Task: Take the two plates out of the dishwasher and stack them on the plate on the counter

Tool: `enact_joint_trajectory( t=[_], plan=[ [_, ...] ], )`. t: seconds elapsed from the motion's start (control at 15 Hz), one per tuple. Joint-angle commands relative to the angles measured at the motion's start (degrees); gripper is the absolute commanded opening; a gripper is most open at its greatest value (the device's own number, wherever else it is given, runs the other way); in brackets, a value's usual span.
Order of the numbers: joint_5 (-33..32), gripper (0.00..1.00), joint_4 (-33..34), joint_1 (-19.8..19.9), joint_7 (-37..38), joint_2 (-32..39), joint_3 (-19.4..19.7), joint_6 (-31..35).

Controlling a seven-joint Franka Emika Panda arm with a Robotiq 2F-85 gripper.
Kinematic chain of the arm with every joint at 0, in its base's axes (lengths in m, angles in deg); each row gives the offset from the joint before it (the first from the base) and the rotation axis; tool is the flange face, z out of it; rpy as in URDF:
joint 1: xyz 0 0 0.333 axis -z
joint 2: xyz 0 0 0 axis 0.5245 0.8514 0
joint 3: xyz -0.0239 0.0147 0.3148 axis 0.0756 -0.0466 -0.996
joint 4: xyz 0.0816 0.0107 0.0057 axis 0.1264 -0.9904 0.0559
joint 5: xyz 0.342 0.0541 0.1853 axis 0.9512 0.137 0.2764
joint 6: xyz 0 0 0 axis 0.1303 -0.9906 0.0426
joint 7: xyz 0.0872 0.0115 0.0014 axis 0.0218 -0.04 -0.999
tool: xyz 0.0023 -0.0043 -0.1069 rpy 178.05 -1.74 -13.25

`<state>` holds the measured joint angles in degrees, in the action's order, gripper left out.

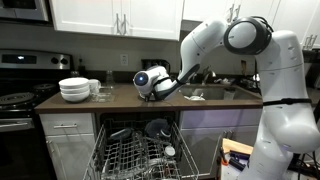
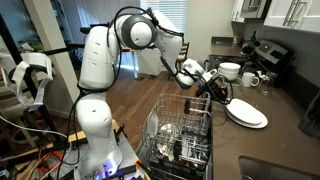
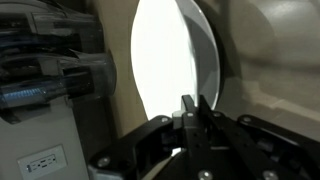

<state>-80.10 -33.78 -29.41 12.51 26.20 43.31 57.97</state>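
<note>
In the wrist view my gripper (image 3: 195, 112) is shut on the rim of a white plate (image 3: 165, 60) and holds it tilted, nearly flat. In both exterior views the gripper (image 1: 155, 90) (image 2: 215, 88) hangs over the counter edge, beside the open dishwasher rack (image 1: 140, 152) (image 2: 185, 130). A white plate (image 2: 246, 113) lies flat on the dark counter just beside the gripper. The rack holds several dishes; I cannot pick out a plate among them.
A stack of white bowls (image 1: 75, 90) (image 2: 230, 70) and mugs (image 2: 250, 79) stand on the counter by the stove (image 1: 20, 95). A sink (image 1: 205, 92) is behind the arm. Upper cabinets hang above the counter.
</note>
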Motion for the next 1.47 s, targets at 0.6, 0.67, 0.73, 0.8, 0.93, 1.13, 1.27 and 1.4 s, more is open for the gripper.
enact_joint_trajectory(
  t=[0.6, 0.67, 0.73, 0.8, 0.93, 1.13, 1.27, 1.4],
  plan=[
    [1.67, 0.38, 2.19, 1.79, -1.63, 1.23, 0.32, -0.08],
    [1.67, 0.36, 2.15, 1.84, -1.63, 1.21, 0.31, 0.00],
    [1.89, 0.40, 2.09, 1.93, -1.79, 1.18, 0.22, 0.17],
    [2.24, 0.43, 2.00, 2.02, -2.07, 1.11, 0.11, 0.44],
    [3.26, 0.41, 1.77, 2.10, -2.62, 0.93, -0.06, 1.10],
    [4.97, 0.41, 1.57, 1.93, -3.31, 0.68, -0.11, 1.22],
    [6.00, 0.43, 1.38, 1.82, -3.77, 0.45, -0.17, 1.11],
    [7.19, 0.44, 1.16, 1.68, -4.45, 0.17, -0.18, 0.87]
  ],
)
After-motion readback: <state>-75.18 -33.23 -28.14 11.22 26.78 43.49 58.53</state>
